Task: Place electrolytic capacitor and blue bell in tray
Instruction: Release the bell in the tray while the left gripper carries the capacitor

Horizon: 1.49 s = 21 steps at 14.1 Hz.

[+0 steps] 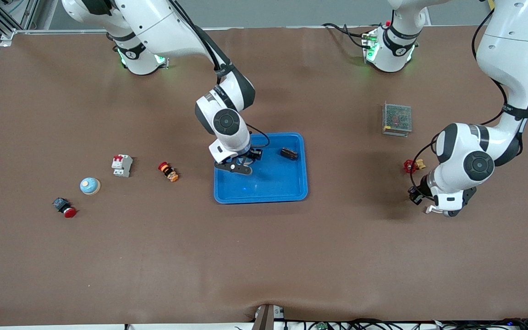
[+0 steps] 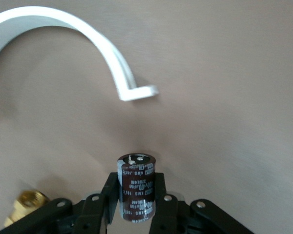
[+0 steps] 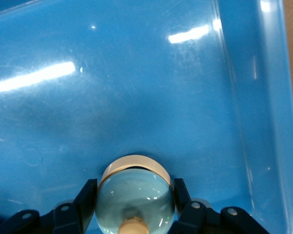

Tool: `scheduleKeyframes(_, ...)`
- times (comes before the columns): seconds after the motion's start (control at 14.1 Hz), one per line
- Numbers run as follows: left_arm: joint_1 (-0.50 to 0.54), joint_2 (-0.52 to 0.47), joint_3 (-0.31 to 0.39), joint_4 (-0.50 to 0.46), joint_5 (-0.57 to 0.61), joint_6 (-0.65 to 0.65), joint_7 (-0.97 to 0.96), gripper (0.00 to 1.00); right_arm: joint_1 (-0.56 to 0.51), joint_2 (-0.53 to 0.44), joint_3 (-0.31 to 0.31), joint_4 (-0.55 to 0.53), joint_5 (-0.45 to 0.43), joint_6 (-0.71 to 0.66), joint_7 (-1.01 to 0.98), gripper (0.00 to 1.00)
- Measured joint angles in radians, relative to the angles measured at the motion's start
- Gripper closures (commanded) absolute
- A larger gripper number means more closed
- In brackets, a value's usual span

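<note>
My left gripper [image 2: 136, 186] is shut on the electrolytic capacitor [image 2: 135, 170], a dark brown cylinder with white print, just above the brown table at the left arm's end [image 1: 416, 196]. My right gripper [image 3: 135, 192] is shut on a pale blue bell [image 3: 135, 195] with a cream base and knob. It holds the bell low inside the blue tray [image 3: 136, 87]. In the front view this gripper [image 1: 235, 166] is over the tray [image 1: 273, 183], at the end toward the right arm. A second blue bell [image 1: 90, 185] sits on the table toward the right arm's end.
A small dark part [image 1: 288, 153] lies in the tray. A white curved clamp [image 2: 88, 44] and a brass fitting [image 2: 27, 202] lie beside the left gripper. On the table are a mesh-cased box [image 1: 397, 119], a red valve [image 1: 412, 165], a white breaker [image 1: 122, 165], an orange button [image 1: 168, 172] and a red button [image 1: 64, 207].
</note>
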Motion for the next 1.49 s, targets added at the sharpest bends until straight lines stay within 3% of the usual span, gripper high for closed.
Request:
scheduleKeyframes(0.07, 0.0, -0.005, -0.019, 0.015, 0.0, -0.013, -0.018, 1.0, 0.002, 0.001, 0.0, 0.0, 0.0, 0.002, 0.0, 0.11)
scheduleKeyframes(0.14, -0.001, -0.007, -0.041, 0.035, 0.0, -0.034, -0.048, 1.0, 0.003, 0.002, 0.0, 0.0, 0.0, 0.004, 0.0, 0.0)
scheduleKeyframes(0.42, -0.036, -0.008, -0.134, 0.103, -0.002, -0.085, -0.229, 1.0, 0.003, 0.003, 0.0, 0.001, 0.0, 0.007, 0.0, 0.0)
scheduleKeyframes(0.71, -0.175, -0.002, -0.14, 0.125, -0.003, -0.085, -0.443, 1.0, 0.003, -0.005, -0.001, 0.012, 0.0, -0.009, -0.001, 0.0)
scheduleKeyframes(1.06, -0.331, 0.035, -0.14, 0.194, -0.004, -0.085, -0.675, 1.0, -0.011, -0.091, -0.02, 0.105, 0.0, -0.256, -0.027, 0.0)
scheduleKeyframes(1.49, -0.479, 0.14, -0.139, 0.32, -0.004, -0.085, -0.884, 1.0, -0.131, -0.187, -0.03, 0.232, -0.022, -0.536, -0.215, 0.0)
